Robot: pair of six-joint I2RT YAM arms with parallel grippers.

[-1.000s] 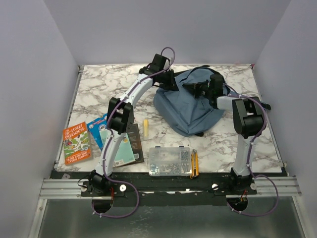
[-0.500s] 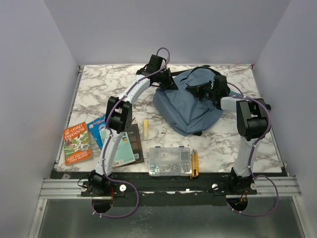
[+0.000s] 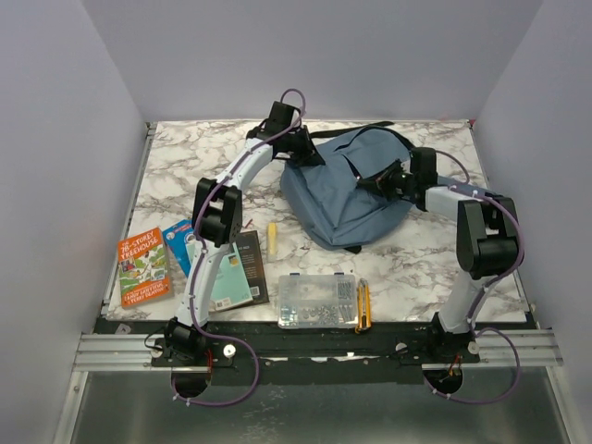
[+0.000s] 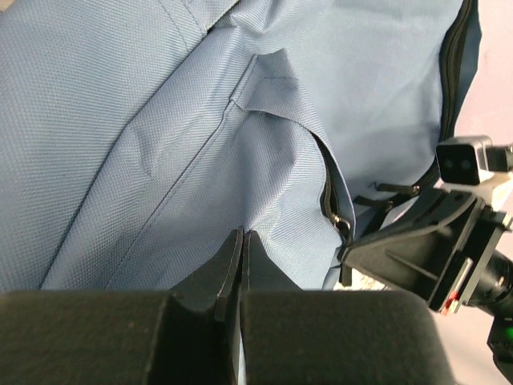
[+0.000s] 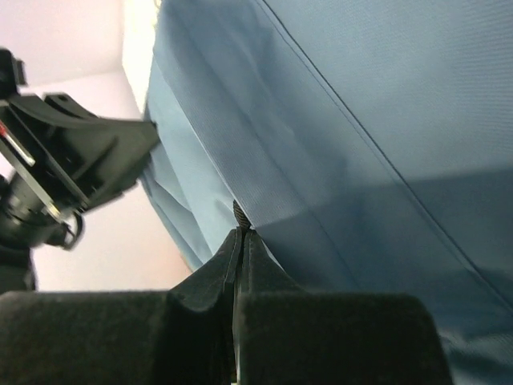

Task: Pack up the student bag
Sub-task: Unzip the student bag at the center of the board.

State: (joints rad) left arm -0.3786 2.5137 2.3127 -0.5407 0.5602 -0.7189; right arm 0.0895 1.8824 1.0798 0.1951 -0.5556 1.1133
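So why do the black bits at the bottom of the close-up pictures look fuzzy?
Left wrist view: the jaws sit right by the lens, so they blur, while the student bag weave is sharp. Right wrist view: same fuzzy jaws, bag shadowed lower down. Top view: evenly lit, sharp throughout.

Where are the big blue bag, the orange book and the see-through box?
student bag [image 3: 344, 202]: top view, on the middle of its blue fabric.
orange book [image 3: 142, 267]: top view, on the middle of its cover.
see-through box [image 3: 317, 301]: top view, on the middle of its lid.
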